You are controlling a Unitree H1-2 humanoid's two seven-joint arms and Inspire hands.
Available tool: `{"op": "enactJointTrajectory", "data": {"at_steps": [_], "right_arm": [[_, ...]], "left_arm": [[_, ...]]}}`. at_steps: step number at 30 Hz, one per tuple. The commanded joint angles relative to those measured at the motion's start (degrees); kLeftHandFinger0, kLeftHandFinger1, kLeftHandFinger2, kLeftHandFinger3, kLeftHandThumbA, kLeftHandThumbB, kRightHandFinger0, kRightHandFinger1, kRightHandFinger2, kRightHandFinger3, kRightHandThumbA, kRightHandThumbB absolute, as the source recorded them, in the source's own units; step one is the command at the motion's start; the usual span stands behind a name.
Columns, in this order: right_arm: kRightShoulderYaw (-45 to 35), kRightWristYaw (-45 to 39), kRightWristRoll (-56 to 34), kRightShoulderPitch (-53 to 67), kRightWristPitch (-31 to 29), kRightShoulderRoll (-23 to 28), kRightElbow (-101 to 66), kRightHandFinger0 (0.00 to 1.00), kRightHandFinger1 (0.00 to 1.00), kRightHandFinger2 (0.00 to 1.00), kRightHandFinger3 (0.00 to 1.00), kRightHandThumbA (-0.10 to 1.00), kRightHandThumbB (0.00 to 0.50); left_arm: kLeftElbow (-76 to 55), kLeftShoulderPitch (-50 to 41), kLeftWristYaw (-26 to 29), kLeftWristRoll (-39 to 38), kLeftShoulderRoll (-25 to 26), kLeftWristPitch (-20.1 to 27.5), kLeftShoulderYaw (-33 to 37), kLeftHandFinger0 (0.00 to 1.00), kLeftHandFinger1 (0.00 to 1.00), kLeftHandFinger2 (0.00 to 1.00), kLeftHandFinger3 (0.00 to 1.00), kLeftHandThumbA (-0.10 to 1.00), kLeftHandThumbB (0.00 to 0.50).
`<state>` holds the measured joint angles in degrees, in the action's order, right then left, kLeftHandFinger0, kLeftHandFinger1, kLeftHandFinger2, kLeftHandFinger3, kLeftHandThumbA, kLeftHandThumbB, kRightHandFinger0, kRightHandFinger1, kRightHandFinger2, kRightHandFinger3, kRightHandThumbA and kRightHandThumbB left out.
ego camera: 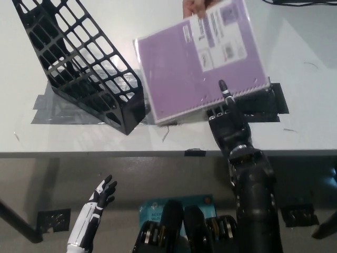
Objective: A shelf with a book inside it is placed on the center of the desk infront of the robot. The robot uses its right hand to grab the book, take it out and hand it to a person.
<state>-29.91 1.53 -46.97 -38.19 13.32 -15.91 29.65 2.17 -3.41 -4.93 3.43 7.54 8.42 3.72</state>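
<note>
The book, a purple spiral notebook (179, 68), hangs tilted above the desk's middle right. A person's hand (196, 7) grips its top edge at the picture's top. My black right hand (227, 122) is at the notebook's lower spiral edge, one finger lying on the cover and the others tucked under the edge, but it has let go of the book. The black lattice shelf (79, 63) stands empty at the left, right beside the book. My white left hand (101, 196) rests low at the lower left, below the desk edge, fingers spread.
Grey tape (58, 108) lies under the shelf and black tape patches (274, 100) lie beneath the book on the white desk (305, 132). The desk's front edge runs across the middle. A dark cable (310, 2) shows at the top right.
</note>
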Motion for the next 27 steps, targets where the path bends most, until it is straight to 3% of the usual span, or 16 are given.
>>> {"op": "enactJointTrajectory", "data": {"at_steps": [1, 7, 13, 24, 27], "right_arm": [[9.3, -12.9, -2.0, 2.8, 2.9, 1.6, -24.3, 1.00, 1.00, 1.00, 1.00, 0.98, 0.499], [17.1, -10.5, 2.2, 9.4, 4.0, 6.2, -51.2, 1.00, 1.00, 1.00, 1.00, 1.00, 0.500], [23.0, -11.0, 10.1, 16.6, 3.7, 11.4, -67.5, 1.00, 1.00, 1.00, 1.00, 1.00, 0.486], [30.4, -19.3, 23.2, 38.4, -11.1, 18.8, -58.6, 1.00, 1.00, 1.00, 1.00, 1.00, 0.478], [32.8, -18.7, 28.7, 41.9, -15.7, 21.6, -54.3, 1.00, 1.00, 1.00, 1.00, 1.00, 0.431]], "left_arm": [[-2.2, 0.1, -0.3, -0.1, 1.0, 2.1, -0.5, 1.00, 1.00, 1.00, 1.00, 1.00, 0.216], [-2.1, 0.8, -0.6, -1.1, 1.1, 1.4, -1.0, 1.00, 1.00, 1.00, 1.00, 1.00, 0.228], [-1.9, 0.2, -0.4, -1.4, 0.6, 1.6, -0.9, 1.00, 1.00, 1.00, 1.00, 1.00, 0.234], [-1.9, 0.6, -0.9, -2.3, 0.8, 1.1, -1.4, 1.00, 1.00, 1.00, 1.00, 1.00, 0.253], [-1.7, 0.5, -0.9, -2.3, 0.8, 1.5, -1.4, 1.00, 1.00, 1.00, 1.00, 1.00, 0.249]]}}
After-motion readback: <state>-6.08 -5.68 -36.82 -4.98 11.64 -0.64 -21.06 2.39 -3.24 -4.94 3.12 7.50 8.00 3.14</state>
